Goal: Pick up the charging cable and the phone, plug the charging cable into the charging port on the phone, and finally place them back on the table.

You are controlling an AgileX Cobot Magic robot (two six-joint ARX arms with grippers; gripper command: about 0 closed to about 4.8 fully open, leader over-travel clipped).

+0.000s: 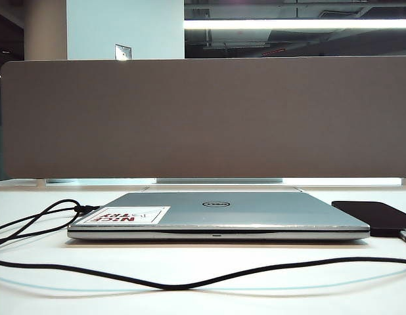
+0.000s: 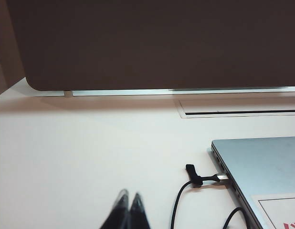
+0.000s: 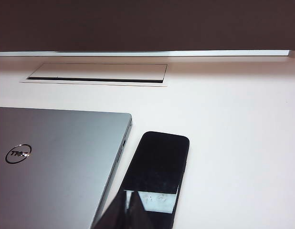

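The phone (image 3: 157,169) lies beside the laptop's (image 3: 57,162) edge; left claw (image 2: 127,199) and right claw (image 3: 127,198) pressed together.

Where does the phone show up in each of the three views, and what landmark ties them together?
Exterior view: the phone lies flat at the right edge, beside the laptop.
Left wrist view: not in it.
Right wrist view: low centre, by the laptop's edge, the shut right gripper over its near end.
Shared landmark: the silver laptop.
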